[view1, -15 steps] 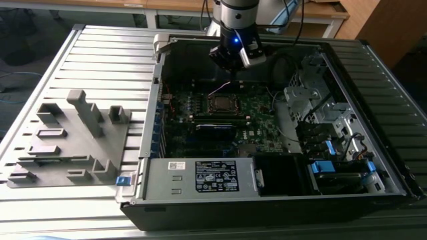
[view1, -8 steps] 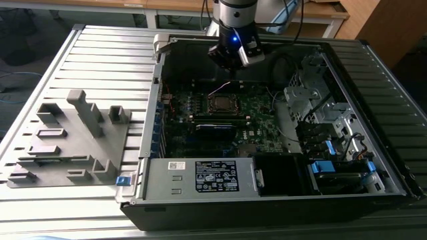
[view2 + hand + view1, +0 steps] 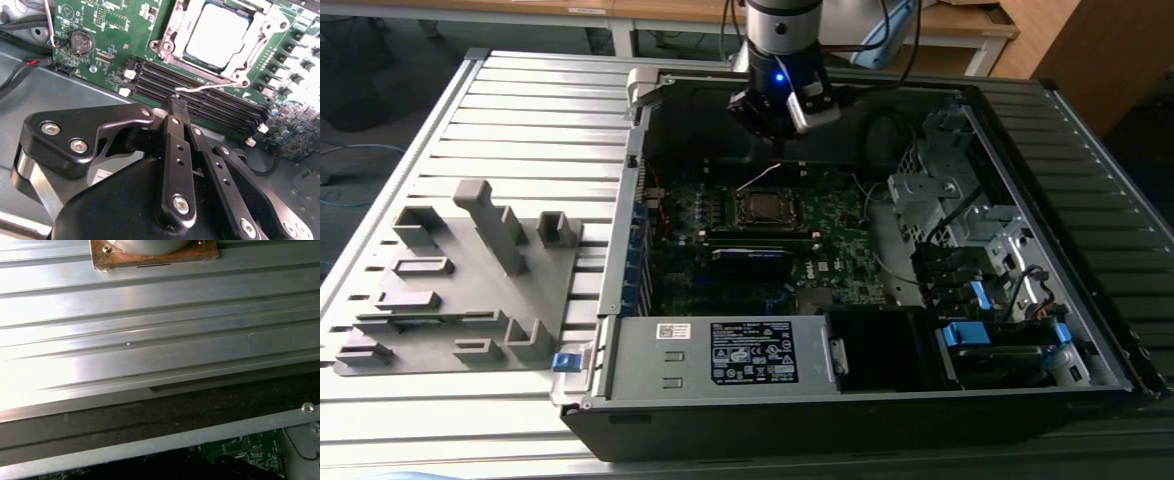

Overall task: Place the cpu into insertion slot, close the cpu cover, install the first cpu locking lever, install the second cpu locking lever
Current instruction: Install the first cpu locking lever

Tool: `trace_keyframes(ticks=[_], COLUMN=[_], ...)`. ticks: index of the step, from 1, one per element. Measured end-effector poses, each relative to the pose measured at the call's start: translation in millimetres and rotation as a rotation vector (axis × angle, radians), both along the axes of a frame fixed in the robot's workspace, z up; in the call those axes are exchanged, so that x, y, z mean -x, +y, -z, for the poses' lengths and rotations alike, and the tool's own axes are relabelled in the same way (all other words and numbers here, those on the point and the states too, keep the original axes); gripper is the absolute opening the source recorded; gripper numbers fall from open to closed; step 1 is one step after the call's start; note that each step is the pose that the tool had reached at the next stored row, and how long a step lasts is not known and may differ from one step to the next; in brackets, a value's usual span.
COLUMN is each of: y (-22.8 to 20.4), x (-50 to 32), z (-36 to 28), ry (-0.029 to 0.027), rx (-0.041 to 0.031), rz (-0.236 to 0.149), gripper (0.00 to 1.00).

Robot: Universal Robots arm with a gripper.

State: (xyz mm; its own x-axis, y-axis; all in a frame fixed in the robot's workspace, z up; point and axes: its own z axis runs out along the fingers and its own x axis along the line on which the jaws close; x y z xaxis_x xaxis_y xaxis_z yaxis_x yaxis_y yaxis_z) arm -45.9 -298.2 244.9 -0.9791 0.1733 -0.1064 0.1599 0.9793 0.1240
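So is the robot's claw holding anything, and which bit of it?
Nothing looks held. The gripper is shut, with its tips right by the free end of the locking lever beside the cpu.

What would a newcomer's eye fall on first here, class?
The open computer case on the slatted table, with the gripper hanging over its green motherboard. In the second wrist view, the bright silver cpu sits framed by the cpu cover, and the shut fingertips lie close to a thin wire lever.

Matte black claw (image 3: 176,101) with silver screw heads (image 3: 181,202), on a silver-grey arm (image 3: 783,25) with a blue light (image 3: 779,76).
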Motion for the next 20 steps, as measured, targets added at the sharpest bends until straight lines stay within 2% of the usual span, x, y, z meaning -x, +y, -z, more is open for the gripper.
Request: trace_keyframes(ticks=[3,11,20], y=[-0.3,-4.1,-7.4], x=[4.1,10.5,11.1], z=[0.0,3.1,18.4], ry=[-0.0036,-0.0087,-0.0135], rx=[0.0005,0.002,0.0021], rz=[0.0,0.0,0.0], gripper=[0.11,0.11,0.11])
